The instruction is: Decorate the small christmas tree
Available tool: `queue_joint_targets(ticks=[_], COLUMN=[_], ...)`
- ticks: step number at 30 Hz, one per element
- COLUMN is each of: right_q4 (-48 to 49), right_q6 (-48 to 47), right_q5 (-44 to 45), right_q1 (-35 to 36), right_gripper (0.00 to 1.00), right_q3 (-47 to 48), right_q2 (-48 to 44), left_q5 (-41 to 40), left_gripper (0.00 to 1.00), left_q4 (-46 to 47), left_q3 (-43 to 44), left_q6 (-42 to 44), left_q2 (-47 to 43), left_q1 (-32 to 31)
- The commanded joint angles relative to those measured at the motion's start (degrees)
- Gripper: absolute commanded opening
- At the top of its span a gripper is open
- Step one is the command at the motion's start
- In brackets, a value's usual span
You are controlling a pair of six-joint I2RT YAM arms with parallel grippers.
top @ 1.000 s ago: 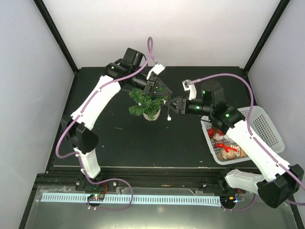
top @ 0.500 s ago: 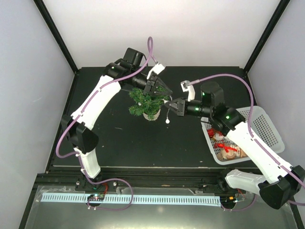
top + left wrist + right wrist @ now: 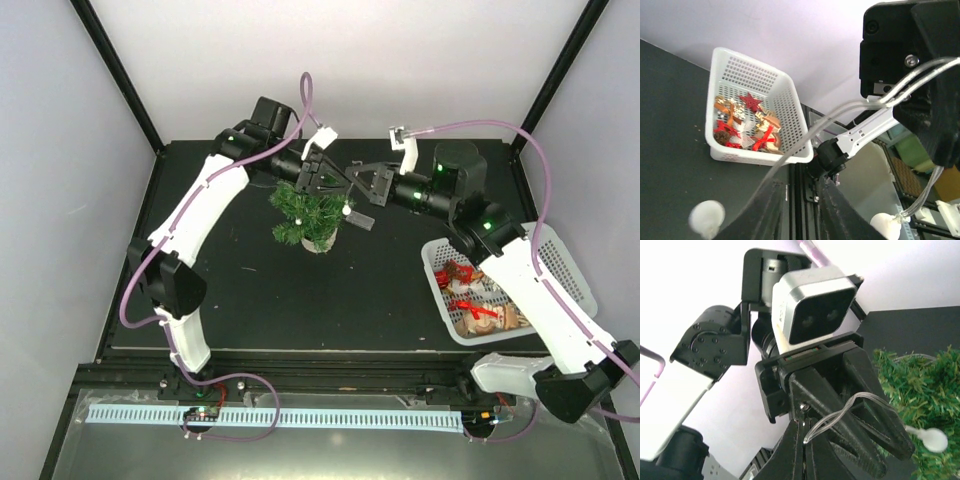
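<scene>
While bushy green tree [image 3: 305, 215] stands white-potted | left gripper [image 3: 801, 210] slightly parted | right gripper [image 3: 803, 440] clamps bauble thread [image 3: 834, 417]

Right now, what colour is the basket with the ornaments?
The basket is white, with lattice-pattern walls; it shows best in the left wrist view.

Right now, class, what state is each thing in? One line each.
small christmas tree: upright in its pot
right gripper: shut on clear cord
left gripper: slightly open, clear cord running past
white basket: holds ornaments
</scene>
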Motion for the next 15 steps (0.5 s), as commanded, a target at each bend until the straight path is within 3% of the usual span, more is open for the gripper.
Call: queue_joint_targets(ticks=[1,12,15], right_q4=[2.6,7.1,7.2], right_q6=[1.0,5.2,6.0], right_q5=[1.5,2.3,2.3], right_q1=[-0.5,-2.5,-2.9], right_gripper=[0.01,0.01,0.01], right_q3=[3.1,5.4,7.9], right_q2=[3.1,9.4,12.5], left_q5=[0.2,0.3,0.4], left_gripper=[0.26,0.64,0.68], left_q4=[1.7,2.2,0.5], left_q3=[0.6,-0.1,-0.4], left_q6=[-1.9,-2.8,-1.3], left_q2=[0.2,-2.5,-3.8], left_q1=[1.8,8.2,12.1])
